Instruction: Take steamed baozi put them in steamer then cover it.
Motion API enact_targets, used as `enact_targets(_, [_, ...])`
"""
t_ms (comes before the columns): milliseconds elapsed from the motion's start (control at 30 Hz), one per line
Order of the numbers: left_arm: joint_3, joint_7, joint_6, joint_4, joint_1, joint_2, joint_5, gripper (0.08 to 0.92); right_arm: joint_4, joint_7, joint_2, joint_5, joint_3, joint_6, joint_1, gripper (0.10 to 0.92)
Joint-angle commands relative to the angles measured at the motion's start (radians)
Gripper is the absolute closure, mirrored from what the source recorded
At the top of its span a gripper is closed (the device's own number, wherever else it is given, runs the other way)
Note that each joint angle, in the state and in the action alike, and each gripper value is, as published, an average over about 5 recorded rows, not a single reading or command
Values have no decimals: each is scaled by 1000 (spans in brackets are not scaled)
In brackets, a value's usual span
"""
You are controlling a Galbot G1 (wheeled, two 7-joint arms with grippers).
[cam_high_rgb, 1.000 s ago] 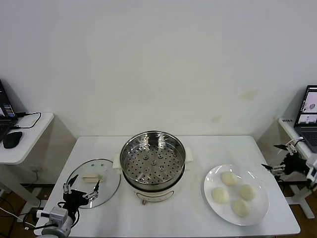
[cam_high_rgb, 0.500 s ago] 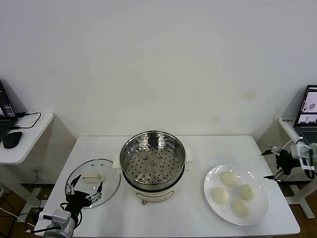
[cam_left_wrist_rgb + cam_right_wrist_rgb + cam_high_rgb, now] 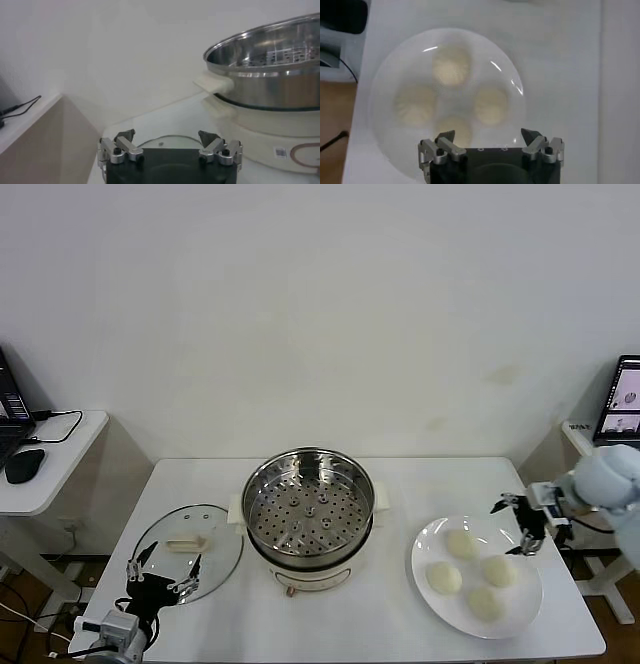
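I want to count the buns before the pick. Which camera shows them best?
The right wrist view: it looks straight down on all four cream-white round dough buns on the flat white plate, filling the picture. The head view shows all four too, but small. The left wrist view shows none.

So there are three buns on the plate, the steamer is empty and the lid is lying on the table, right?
Not quite: the plate holds four buns, not three, as the head view and right wrist view both show. The steamer is empty and the lid lies on the table.
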Motion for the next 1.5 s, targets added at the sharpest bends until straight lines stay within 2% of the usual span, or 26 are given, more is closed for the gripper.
enact_targets(33, [-2,0,0,41,-7,5,1,177,-138,18,141,-80,-125,10,90,203])
enact_targets(333, [0,4,1,59,-18,9,5,177,-179,66,172,-117,-135,-15,84,203])
enact_targets(1233, [24,6,4,82,-30,15,16,177,-185,118,149,-106,-96,-52,11,205])
enact_targets(1333, [25,5,4,82,-30,14,16,177,-186,125,148,-102,-95,-55,9,248])
enact_targets(1500, [26,5,4,81,-30,13,17,177,-187,135,146,-92,-94,-58,13,387])
